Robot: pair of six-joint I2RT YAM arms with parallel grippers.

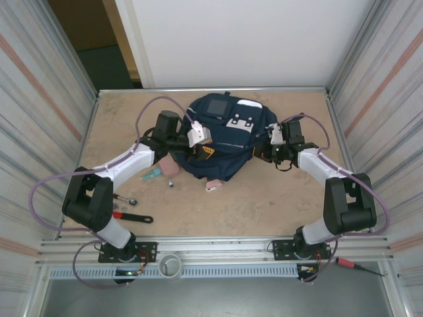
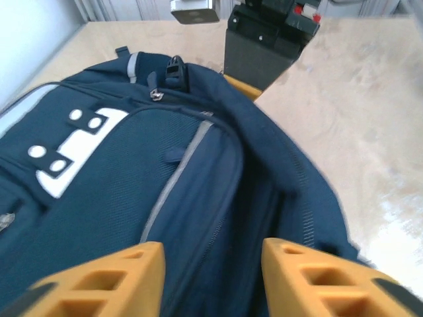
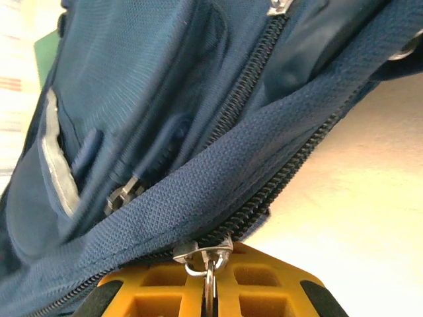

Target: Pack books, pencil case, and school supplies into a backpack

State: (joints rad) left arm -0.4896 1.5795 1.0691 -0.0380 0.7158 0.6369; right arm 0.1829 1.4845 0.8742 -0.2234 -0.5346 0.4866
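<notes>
"Why is the right gripper (image 3: 209,290) shut so tight?"

"It pinches the little silver metal zip pull (image 3: 205,254) between its yellow plastic fingers. I think it wants to drag the zip along, so the bag opens and things can go in."

"Where is the bag?"

"The big navy blue cloth backpack (image 1: 221,142) lies on the sandy brown table (image 1: 264,211), in the middle, nearer the far edge."

"And the left gripper (image 2: 213,261)?"

"Its two yellow fingers stand apart over the soft cloth on the bag's left side, with nothing pinched. My guess is that it waits there to hold the bag steady when the zip gets pulled."

"What does the cloth look like?"

"Rough and woven, with rows of black zip teeth, a shiny grey stripe and a white patch with little holes."

"Is anything packed?"

"I cannot see inside. The pale pink oblong case (image 1: 170,165) lies on the table just beside the bag's near left side, and a small teal piece (image 1: 153,174) lies near it."
</notes>
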